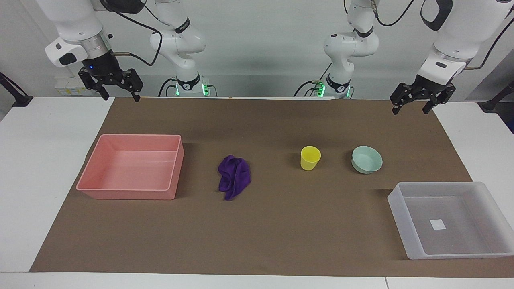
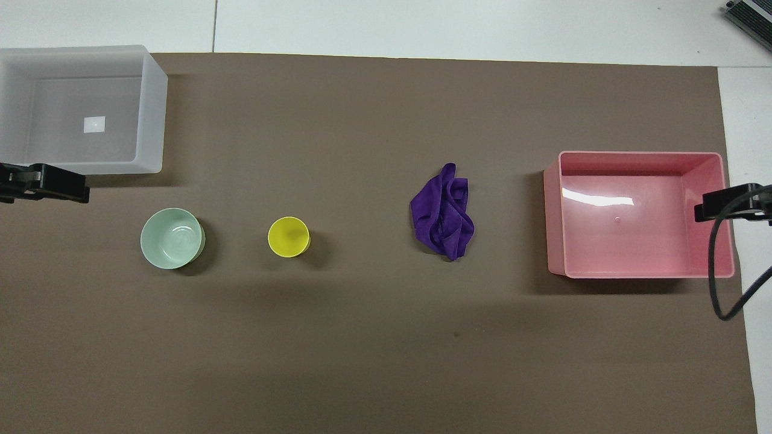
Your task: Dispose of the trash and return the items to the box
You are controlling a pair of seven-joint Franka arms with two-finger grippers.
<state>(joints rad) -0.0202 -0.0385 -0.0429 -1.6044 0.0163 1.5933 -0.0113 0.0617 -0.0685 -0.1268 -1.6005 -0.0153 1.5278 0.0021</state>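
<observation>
- Purple rag [image 1: 234,177]: we find it lying crumpled on the brown mat [image 1: 257,241], between the pink tray [image 1: 126,193] and the yellow cup [image 1: 310,157], touching neither.
- Yellow cup: we note it upright and open-mouthed on the mat, between the rag and the mint-green bowl [image 1: 367,159], apart from both.
- Mint-green bowl: we record it upright on the mat, beside the cup toward the left arm's end of the table, with nothing in it that we can see.
- Clear-grey box [image 1: 405,224]: it sits at the left arm's end of the mat, farther from the robots than the bowl. We see a white square sticker [image 1: 437,224] on its bottom.
- Pink tray: it rests on the mat at the right arm's end, well apart from the box.
- Left gripper [image 1: 412,108]: we observe it raised over the mat's corner at its own end, close to the robots, fingers spread and pointing down, gripping nothing.
- Right gripper [image 1: 120,96]: we observe it raised over the mat's edge at its own end, close to the robots, fingers spread, gripping nothing.
- Both arms wait; neither touches any object.
- Overhead view: only dark parts of the two grippers show at the side edges, one near the box, one over the pink tray's wall.
</observation>
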